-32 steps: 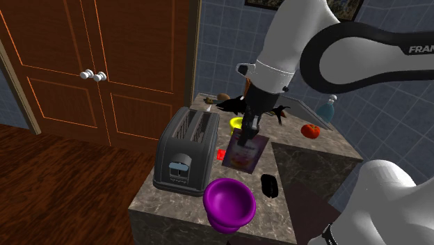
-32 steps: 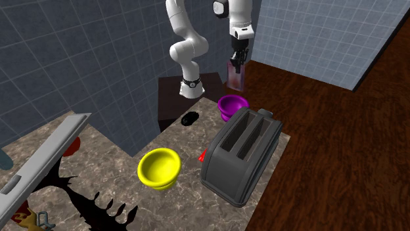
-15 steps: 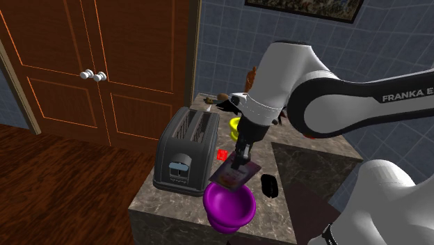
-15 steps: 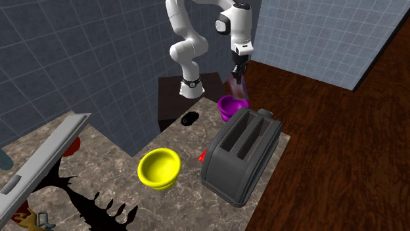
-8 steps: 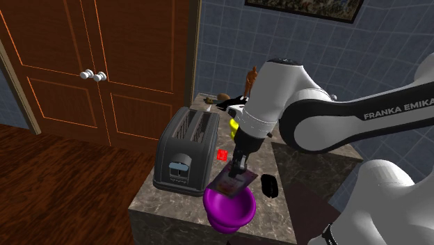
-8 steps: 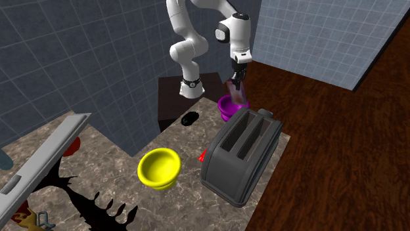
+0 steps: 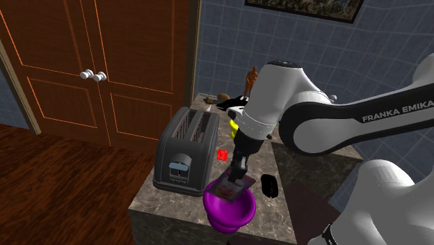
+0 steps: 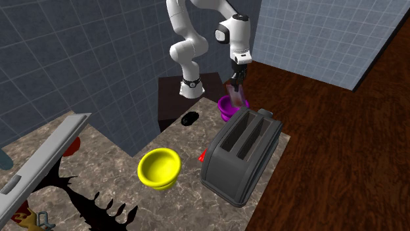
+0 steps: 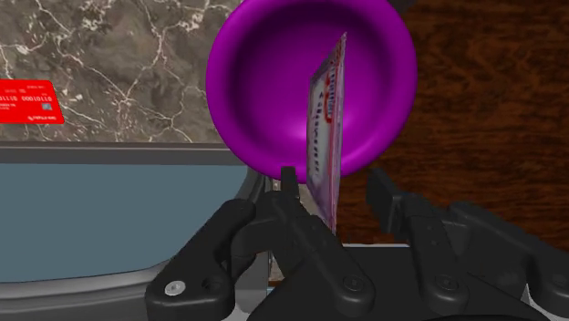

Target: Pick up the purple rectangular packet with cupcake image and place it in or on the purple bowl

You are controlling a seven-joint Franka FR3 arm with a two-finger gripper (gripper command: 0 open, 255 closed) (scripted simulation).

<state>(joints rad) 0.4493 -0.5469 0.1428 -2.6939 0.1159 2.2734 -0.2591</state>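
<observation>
You were almost done with this job. The purple bowl (image 7: pixel 226 209) sat at the edge of the counter (image 7: pixel 174 202). The packet (image 9: pixel 326 128) was up off the counter, tilted, right over the bowl's open top. I could not tell if it touched the bowl. The claw (image 9: pixel 334 178) was open, with its two fingers apart and the packet between them. One finger was right next to the packet, and the other did not touch it. So I think the packet was not gripped. The picking up was done, I think. What was left was for the packet to come to rest in the bowl, and for you to pull the arm up and away.

The room had blue-grey tiled walls (image 7: pixel 229 42), a big brown wooden door (image 7: pixel 104 62) with two white knobs, and a dark wooden floor (image 7: pixel 55 188). The counter was brown stone with pale veins.

On the counter stood a dark grey toaster (image 7: pixel 184 149), just beside the purple bowl. A yellow bowl (image 8: pixel 159 167) sat farther back along the counter than the purple one. A small black thing (image 7: pixel 270 185) lay near the purple bowl, and a little red card (image 9: pixel 27 100) lay flat by the toaster.
</observation>
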